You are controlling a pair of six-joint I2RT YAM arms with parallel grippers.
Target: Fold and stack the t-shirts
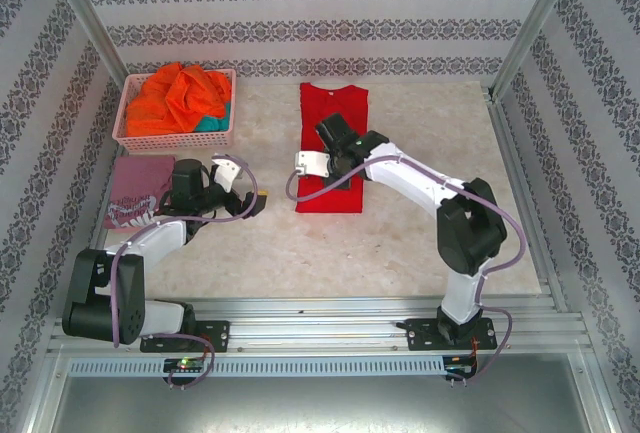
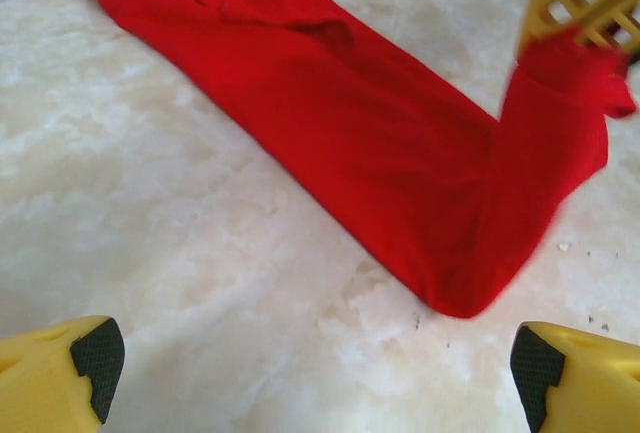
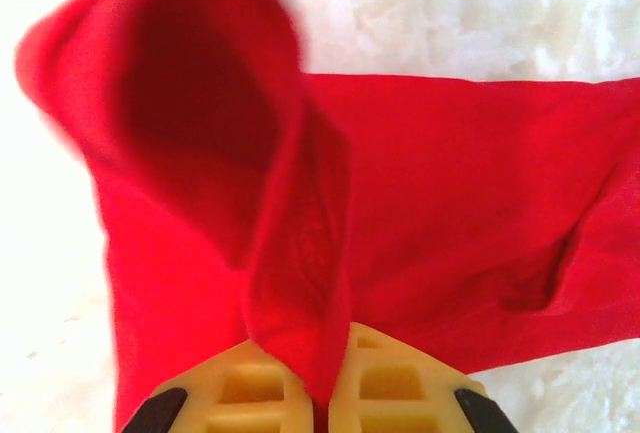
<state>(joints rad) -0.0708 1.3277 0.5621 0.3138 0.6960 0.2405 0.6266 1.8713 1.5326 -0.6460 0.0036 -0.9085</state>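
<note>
— Right wrist view: what is pinched by the right gripper (image 3: pixel 322 403)?
— A soft fold of the red shirt (image 3: pixel 450 183), laid long on the stony table (image 2: pixel 200 253). Fingers of the left gripper (image 2: pixel 315 365) are spread apart.

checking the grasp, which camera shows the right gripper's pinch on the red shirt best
Right wrist: the right gripper is shut on a raised fold of the red t-shirt, close up. Top external shows the shirt, but the arm covers the pinch. Left wrist catches it blurred.

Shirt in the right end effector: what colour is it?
The shirt is bright red, clearest in the right wrist view.
</note>
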